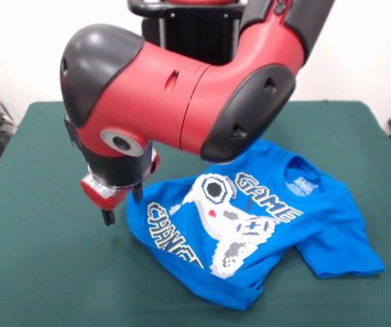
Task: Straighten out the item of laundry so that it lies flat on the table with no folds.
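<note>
Table: big green cloth top, fills most of the front view. Arm: red/black, bulky, comes down over the table's far-left part and covers the shirt's upper left edge.

Shirt: bright blue tee, print side up, lying on the table right of centre, nearer the front edge than the back. Turned at an angle, collar w/ inside label pointing to the far right, hem toward the near left. White pixel controller print in the middle, "GAME" above it, second word below it bent and partly lost where the cloth curls. Not flat: hem edge at left is rumpled and rolled, bottom corner near the front is folded under into a point, right sleeve sticks out toward the table's right side w/ a crease at the seam. Left sleeve hidden behind the arm.

Gripper: red body w/ dark fingers pointing down, just left of the shirt's rumpled hem, at or just above the cloth. Near finger is beside the shirt edge, not on it; far one is at the edge, contact unclear. Jaws: gap fully open, nothing seen held between them, but can't tell for sure from this angle.
</note>
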Controlling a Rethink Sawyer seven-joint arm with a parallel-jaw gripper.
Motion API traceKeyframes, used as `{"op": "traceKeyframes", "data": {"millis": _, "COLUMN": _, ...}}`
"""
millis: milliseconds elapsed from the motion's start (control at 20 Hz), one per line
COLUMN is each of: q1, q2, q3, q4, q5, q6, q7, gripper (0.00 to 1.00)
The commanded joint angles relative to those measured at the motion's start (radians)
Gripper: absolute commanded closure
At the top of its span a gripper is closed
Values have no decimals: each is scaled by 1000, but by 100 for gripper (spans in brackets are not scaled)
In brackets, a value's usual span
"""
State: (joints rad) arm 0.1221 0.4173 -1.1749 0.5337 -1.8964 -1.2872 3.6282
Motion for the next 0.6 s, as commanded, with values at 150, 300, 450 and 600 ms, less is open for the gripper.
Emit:
{"op": "traceKeyframes", "data": {"millis": 150, "q1": -4, "q2": 118, "q3": 89, "q4": -48, "q5": -12, "q6": -9, "q7": -164, "gripper": 0}}
{"op": "traceKeyframes", "data": {"millis": 300, "q1": 2, "q2": 119, "q3": 87, "q4": -49, "q5": -10, "q6": -13, "q7": -152, "gripper": 0}}
{"op": "traceKeyframes", "data": {"millis": 450, "q1": 5, "q2": 108, "q3": 100, "q4": -48, "q5": 4, "q6": -29, "q7": -152, "gripper": 0}}
{"op": "traceKeyframes", "data": {"millis": 600, "q1": 19, "q2": 85, "q3": 114, "q4": -23, "q5": 18, "q6": -39, "q7": -161, "gripper": 0}}
